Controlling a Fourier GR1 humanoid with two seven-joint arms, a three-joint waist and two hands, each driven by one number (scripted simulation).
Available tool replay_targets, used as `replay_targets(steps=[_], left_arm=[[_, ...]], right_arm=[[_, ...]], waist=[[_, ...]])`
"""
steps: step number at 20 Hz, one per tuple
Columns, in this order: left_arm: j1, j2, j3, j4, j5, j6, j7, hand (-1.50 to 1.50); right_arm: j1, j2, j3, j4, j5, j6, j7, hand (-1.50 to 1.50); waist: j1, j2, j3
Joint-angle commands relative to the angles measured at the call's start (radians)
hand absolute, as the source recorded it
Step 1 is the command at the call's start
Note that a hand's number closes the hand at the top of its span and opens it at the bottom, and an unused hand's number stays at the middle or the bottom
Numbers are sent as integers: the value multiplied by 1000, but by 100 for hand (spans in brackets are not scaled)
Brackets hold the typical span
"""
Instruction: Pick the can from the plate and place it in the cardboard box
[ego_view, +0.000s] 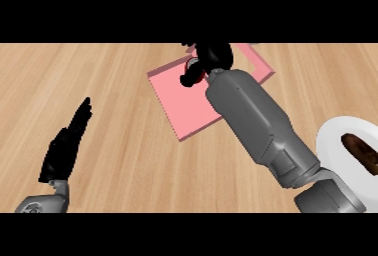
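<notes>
Where the wooden counter (125, 165) lies nearest us, our left hand (65, 145) shows at the lower left. Its fingers are straight and together, pointing up, and it holds nothing, resting apart from everything else. At the right edge, about as near, we see the white plate (331, 137), cut off by the frame, with a dark brown oblong thing (360, 152) lying on it; we cannot tell whether that is the can. From the lower right our grey right forearm (251, 120) slants up and away, crossing the right side of the cardboard box (184, 102), a shallow pink one set at an angle on the counter. Farthest off, our right hand (214, 55) hangs over the box's far part, near the view's top; we cannot tell whether it is open or closed, nor whether it has hold of anything.
</notes>
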Motion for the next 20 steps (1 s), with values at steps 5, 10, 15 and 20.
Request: replay_targets(steps=[5,10,15,20], left_arm=[[-24,2,-6,32,1,-21,-24,0],[29,-18,-32,-9,-20,-3,-20,0],[21,-27,-10,7,-23,25,-17,0],[15,11,21,-35,2,-6,34,0]], right_arm=[[-64,0,-4,162,-152,-110,-99,-150],[-30,0,-99,90,-254,-320,-197,-150],[18,0,-194,43,-374,-396,-355,-150],[38,-43,-349,17,-480,-374,-488,-150]], waist=[[22,9,0],[19,4,2],[-17,-2,2],[-40,-7,2]])
